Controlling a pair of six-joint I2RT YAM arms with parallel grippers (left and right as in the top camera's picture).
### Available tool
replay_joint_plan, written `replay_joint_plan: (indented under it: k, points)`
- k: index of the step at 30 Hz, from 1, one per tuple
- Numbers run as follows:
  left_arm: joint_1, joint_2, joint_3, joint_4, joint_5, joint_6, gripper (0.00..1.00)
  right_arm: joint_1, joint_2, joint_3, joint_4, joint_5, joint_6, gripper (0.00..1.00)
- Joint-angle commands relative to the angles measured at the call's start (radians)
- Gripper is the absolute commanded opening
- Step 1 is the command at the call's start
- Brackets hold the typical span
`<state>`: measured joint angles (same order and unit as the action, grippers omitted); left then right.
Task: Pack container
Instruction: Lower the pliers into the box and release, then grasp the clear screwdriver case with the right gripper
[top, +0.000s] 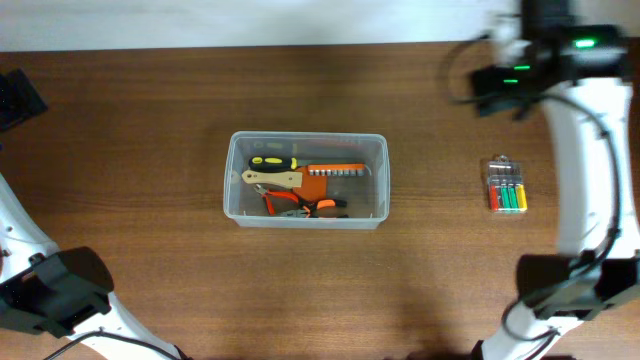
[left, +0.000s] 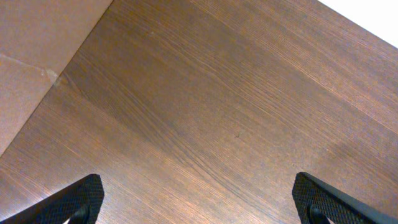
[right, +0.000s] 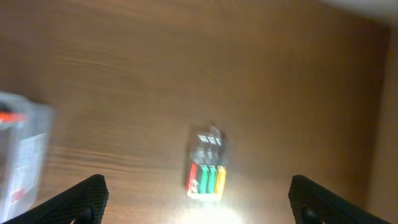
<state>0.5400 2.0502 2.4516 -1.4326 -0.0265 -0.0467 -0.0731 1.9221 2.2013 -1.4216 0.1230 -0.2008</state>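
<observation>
The clear plastic container (top: 232, 185) sits at the table's middle. In it lie a black-and-yellow screwdriver (top: 272, 161), an orange bit holder (top: 335, 172) and orange-handled pliers (top: 300, 207). Its corner shows blurred in the right wrist view (right: 28, 134). A small clear case of coloured screwdrivers (top: 507, 186) lies on the table to the right, also visible in the right wrist view (right: 206, 165). My right gripper (top: 495, 90) is open and empty (right: 199, 199), high behind the case. My left gripper (top: 15, 100) is open and empty (left: 199, 199) over bare wood at the far left.
The wooden table's (top: 130, 180) back edge meets a pale wall (top: 250, 20). In the left wrist view the table edge and a tan floor (left: 37, 56) show at the upper left. The arm bases stand at the front left (top: 55, 290) and front right (top: 570, 285).
</observation>
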Motion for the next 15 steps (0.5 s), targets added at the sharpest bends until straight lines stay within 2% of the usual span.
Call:
replay_joint_plan:
  k: [1, 2, 7, 10, 15]
  points:
    - [0.004, -0.002, -0.003, -0.001, 0.004, -0.01, 0.99, -0.141, 0.065, -0.078, -0.018, -0.238, 0.072, 0.89]
    - [0.003, -0.002, -0.003, -0.001, 0.004, -0.01, 0.99, -0.178, 0.081, -0.103, -0.019, -0.268, 0.072, 0.86]
    - [0.005, -0.002, -0.003, -0.001, 0.004, -0.01, 0.99, -0.29, 0.158, -0.243, 0.001, -0.303, 0.076, 0.85]
    - [0.004, -0.002, -0.003, -0.001, 0.004, -0.01, 0.99, -0.31, 0.193, -0.301, 0.045, -0.295, 0.074, 0.92]
    - [0.004, -0.002, -0.003, -0.001, 0.004, -0.01, 0.99, -0.298, 0.232, -0.373, 0.109, -0.226, -0.005, 0.92]
